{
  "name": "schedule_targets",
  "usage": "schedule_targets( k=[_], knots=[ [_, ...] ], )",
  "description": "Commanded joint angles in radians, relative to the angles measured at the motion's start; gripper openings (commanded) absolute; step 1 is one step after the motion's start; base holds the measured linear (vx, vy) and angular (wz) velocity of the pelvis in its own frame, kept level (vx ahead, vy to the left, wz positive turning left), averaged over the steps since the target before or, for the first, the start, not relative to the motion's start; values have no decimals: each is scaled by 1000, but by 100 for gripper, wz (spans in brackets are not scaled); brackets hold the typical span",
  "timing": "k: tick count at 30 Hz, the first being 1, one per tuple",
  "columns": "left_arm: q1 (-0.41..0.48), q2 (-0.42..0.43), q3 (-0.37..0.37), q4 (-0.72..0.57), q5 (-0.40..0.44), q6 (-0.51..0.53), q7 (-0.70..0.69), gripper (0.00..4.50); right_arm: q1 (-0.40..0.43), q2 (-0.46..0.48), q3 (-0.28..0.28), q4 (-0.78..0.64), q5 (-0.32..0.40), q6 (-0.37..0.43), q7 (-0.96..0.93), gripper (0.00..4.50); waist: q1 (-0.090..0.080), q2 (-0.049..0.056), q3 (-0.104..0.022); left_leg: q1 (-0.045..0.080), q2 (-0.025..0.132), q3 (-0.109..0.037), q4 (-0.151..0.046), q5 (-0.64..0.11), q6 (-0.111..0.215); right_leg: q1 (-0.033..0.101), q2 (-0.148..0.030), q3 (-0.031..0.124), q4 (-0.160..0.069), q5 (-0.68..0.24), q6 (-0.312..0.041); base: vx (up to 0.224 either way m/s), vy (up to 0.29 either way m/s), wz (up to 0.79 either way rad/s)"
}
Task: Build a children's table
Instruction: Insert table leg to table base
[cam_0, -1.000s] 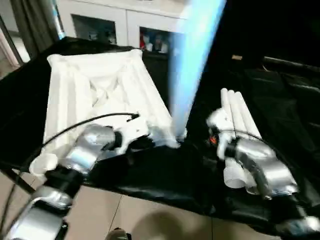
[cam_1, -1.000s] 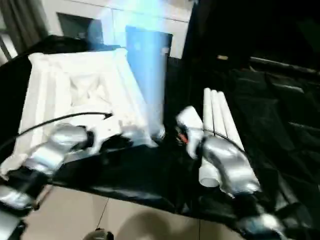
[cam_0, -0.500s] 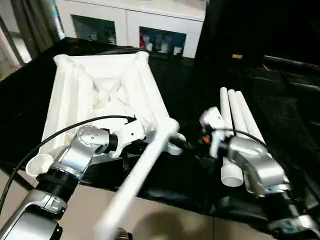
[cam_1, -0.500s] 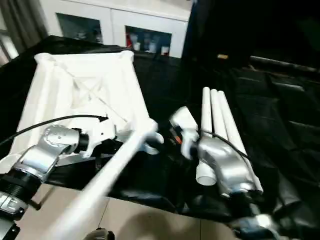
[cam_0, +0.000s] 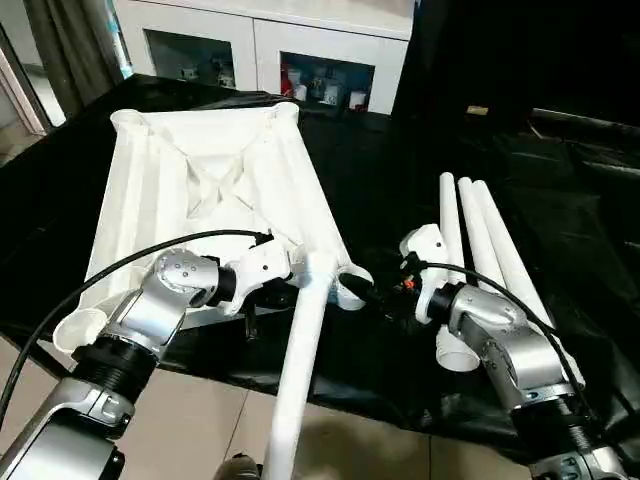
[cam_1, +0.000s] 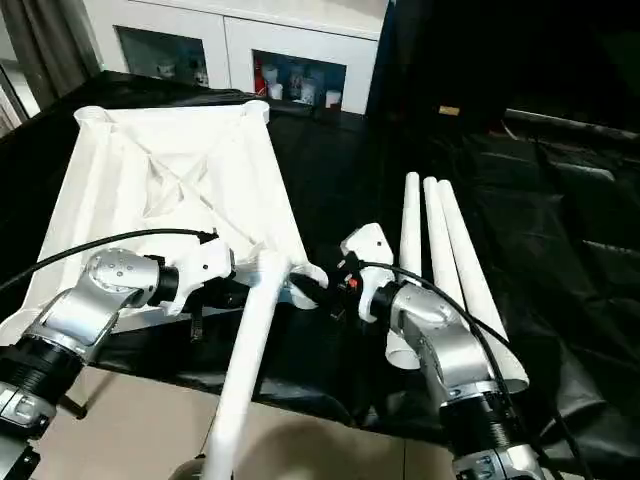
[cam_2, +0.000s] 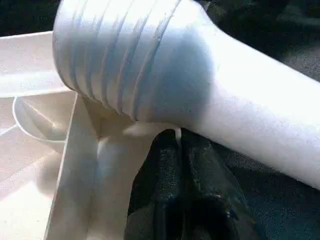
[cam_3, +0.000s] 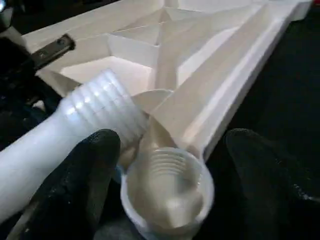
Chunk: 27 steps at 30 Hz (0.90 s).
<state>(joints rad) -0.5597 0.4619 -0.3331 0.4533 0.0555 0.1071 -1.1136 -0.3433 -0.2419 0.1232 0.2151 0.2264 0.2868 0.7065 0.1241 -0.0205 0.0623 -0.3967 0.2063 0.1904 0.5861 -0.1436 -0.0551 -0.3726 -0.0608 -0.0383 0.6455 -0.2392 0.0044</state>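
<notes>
We see the tabletop (cam_0: 210, 190) lying ribbed side up on the black-draped counter (cam_0: 360, 200). One leg (cam_0: 300, 360) rests with its threaded end on the tabletop's near edge, beside the round corner socket (cam_3: 167, 187), and slopes down past the counter's front edge toward the floor. Our left gripper (cam_2: 182, 165) has its fingers pressed together just beneath that leg, gripping the tabletop's thin rim. Our right gripper (cam_3: 167, 170) stands wide, its fingers either side of the socket and clear of it. Three more legs (cam_0: 480, 250) lie side by side on the counter to the right.
</notes>
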Motion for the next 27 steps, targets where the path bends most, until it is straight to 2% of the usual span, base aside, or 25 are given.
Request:
schedule_targets(
  k=[1, 5, 7, 8, 11, 15, 17, 18, 19, 23, 24, 25, 27],
  knots=[
    [2, -8, -32, -20, 24, 4, -1, 0, 7, 5, -18, -40, 15, 23, -10, 384, -3, 24, -74, 42, 32, -21, -72, -285, -63, 21, -75, 40, -77, -21, -208, 0, 0, 0],
    [-1, -10, -34, -13, 30, 0, 3, 0, 1, 23, -32, -44, 35, 39, -36, 384, -3, 23, -72, 41, 32, -21, -74, -297, -66, 20, -78, 41, -81, -52, -206, 0, 0, 0],
    [-2, -9, -35, -7, 33, -5, 4, 0, -13, 40, -57, -66, 89, 109, -44, 417, -4, 22, -72, 42, 33, -22, -76, -306, -66, 19, -77, 41, -81, -67, -206, 0, 0, 0],
    [-2, -8, -36, -7, 33, -6, 4, 0, -15, 40, -57, -78, 98, 133, -40, 417, -3, 23, -72, 42, 33, -22, -76, -302, -67, 20, -77, 40, -81, -64, -204, 0, 0, 0],
    [-1, -6, -37, -3, 37, -10, 6, 0, -21, 34, -43, -125, 122, 269, -45, 430, -3, 22, -72, 41, 32, -21, -76, -280, -67, 20, -76, 40, -78, -39, -199, 0, 0, 0],
    [-4, -7, -38, 2, 43, -13, 11, 0, -27, 40, -36, -190, 174, 481, -80, 442, -1, 23, -71, 43, 32, -22, -78, -287, -78, 18, -78, 41, -80, -62, -191, 0, 0, 0],
    [-5, -9, -37, 4, 44, -14, 13, 0, -28, 49, -38, -209, 206, 523, -86, 442, -1, 23, -72, 43, 33, -22, -78, -292, -84, 18, -80, 41, -81, -72, -189, 0, 0, 0],
    [-6, -9, -38, 7, 45, -16, 13, 0, -32, 64, -54, -218, 228, 564, -111, 442, -1, 27, -71, 44, 33, -22, -79, -301, -92, 15, -81, 41, -82, -81, -186, 0, 0, 0],
    [-7, -10, -40, 11, 48, -19, 14, 0, -36, 78, -69, -221, 246, 605, -136, 442, -2, 25, -70, 43, 32, -22, -79, -303, -94, 15, -80, 42, -83, -85, -185, 0, 0, 0],
    [-8, -10, -42, 15, 51, -25, 15, 0, -40, 95, -85, -231, 269, 692, -153, 442, -1, 26, -71, 45, 34, -23, -82, -316, -113, 12, -82, 42, -83, -103, -175, 0, 0, 0],
    [-8, -9, -45, 20, 56, -29, 16, 0, -36, 107, -97, -242, 294, 739, -153, 442, 0, 26, -71, 45, 33, -23, -82, -317, -116, 12, -81, 42, -83, -104, -170, 0, 0, 0],
    [-8, -9, -45, 20, 56, -29, 16, 0, -36, 107, -97, -242, 294, 739, -153, 442, 0, 29, -71, 46, 33, -24, -82, -315, -117, 12, -81, 43, -82, -100, -169, 0, 0, 0],
    [-9, -10, -46, 24, 58, -31, 17, 0, -31, 105, -92, -251, 293, 790, -165, 442, 1, 26, -72, 45, 33, -23, -82, -310, -123, 12, -81, 42, -82, -89, -166, 0, 0, 0]
  ],
)
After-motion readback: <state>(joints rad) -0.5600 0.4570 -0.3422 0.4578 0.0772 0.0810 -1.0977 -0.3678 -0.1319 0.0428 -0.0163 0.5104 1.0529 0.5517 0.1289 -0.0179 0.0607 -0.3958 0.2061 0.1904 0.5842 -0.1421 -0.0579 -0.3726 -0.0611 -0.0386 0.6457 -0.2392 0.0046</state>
